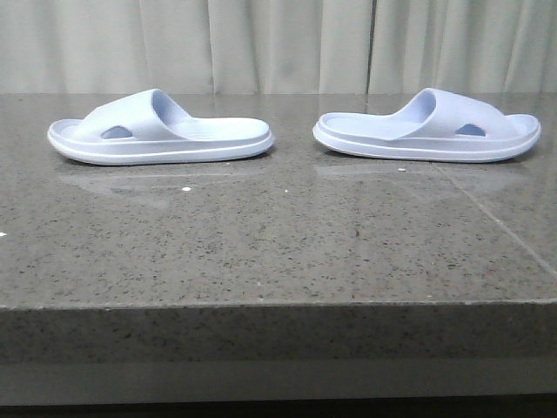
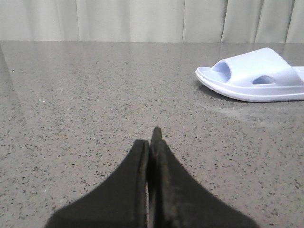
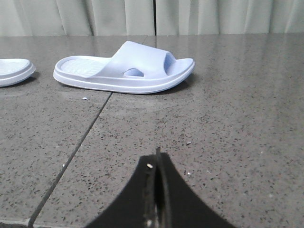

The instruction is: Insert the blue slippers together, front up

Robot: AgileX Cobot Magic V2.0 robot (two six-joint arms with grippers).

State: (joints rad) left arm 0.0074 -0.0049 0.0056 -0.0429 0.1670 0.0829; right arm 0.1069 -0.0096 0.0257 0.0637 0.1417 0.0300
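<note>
left gripper (image 2: 153, 142) closed, moulded smooth blue slippers (image 1: 161, 129)

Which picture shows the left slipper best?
The front view: the whole left slipper shows from the side, resting flat on the table. The left wrist view shows most of it, cut off at the picture's edge. The right wrist view catches only one end at the picture's edge.

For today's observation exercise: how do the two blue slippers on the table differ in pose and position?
The left slipper has its strap end pointing left; the right slipper has its strap end pointing right. So the left one's heel faces right and the right one's heel faces left, with a gap between. Both are pale blue, sole-down and untouched.
</note>
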